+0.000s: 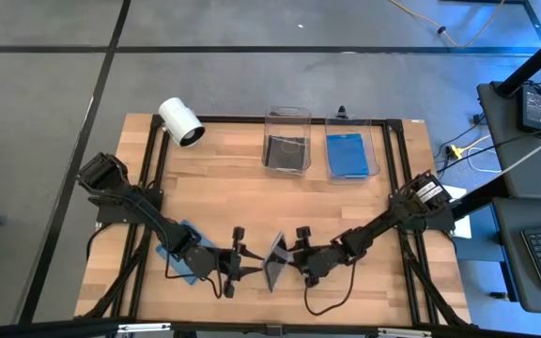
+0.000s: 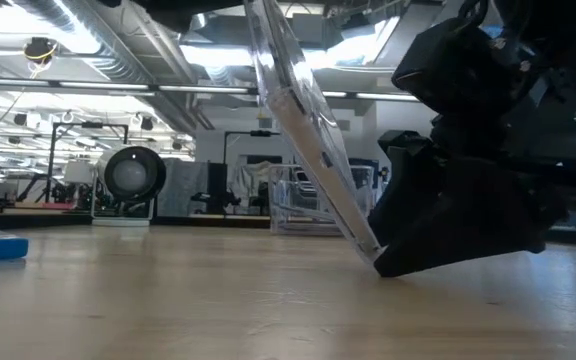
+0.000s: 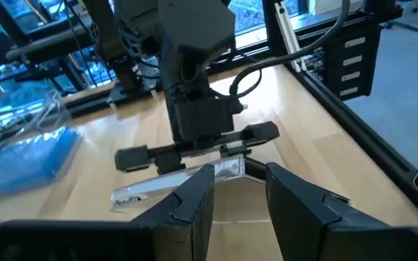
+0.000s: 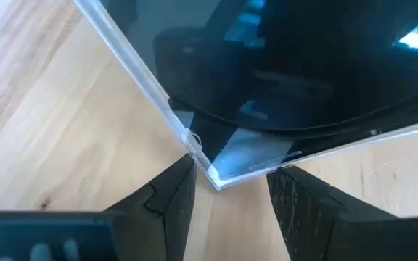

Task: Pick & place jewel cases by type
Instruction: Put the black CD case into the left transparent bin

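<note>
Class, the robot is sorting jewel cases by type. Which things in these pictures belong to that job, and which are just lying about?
Part of the job:
- dark case, held up tilted between the left gripper and right gripper
- blue case under the left arm
- bin holding dark cases
- bin holding blue cases

Lying about:
- white camera
- floor cables

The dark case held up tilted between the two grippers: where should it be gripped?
The dark case is held up tilted, one corner down. Its thin rim is the part to pinch, probably from the right, where the right gripper already faces its lower corner. The left gripper is close on the other side.
</note>
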`<state>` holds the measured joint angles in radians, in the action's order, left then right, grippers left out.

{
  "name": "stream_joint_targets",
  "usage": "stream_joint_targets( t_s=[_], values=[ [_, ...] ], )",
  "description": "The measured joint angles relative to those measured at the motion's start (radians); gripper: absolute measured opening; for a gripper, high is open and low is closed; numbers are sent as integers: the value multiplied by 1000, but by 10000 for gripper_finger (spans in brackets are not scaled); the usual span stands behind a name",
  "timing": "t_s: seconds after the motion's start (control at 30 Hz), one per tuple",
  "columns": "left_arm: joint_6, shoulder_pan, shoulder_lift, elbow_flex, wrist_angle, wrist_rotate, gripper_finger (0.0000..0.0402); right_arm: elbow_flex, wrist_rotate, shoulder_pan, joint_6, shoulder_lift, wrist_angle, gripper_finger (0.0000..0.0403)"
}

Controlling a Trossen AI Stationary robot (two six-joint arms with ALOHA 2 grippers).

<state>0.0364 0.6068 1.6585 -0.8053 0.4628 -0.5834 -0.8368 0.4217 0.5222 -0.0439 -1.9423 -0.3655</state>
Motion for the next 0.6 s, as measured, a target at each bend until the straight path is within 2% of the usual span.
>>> stream_joint_targets(
  t_s=[0.6],
  values=[
    [222, -3, 4, 3, 34, 3, 116, 0, 0, -56, 33, 0, -28, 172]
  ],
)
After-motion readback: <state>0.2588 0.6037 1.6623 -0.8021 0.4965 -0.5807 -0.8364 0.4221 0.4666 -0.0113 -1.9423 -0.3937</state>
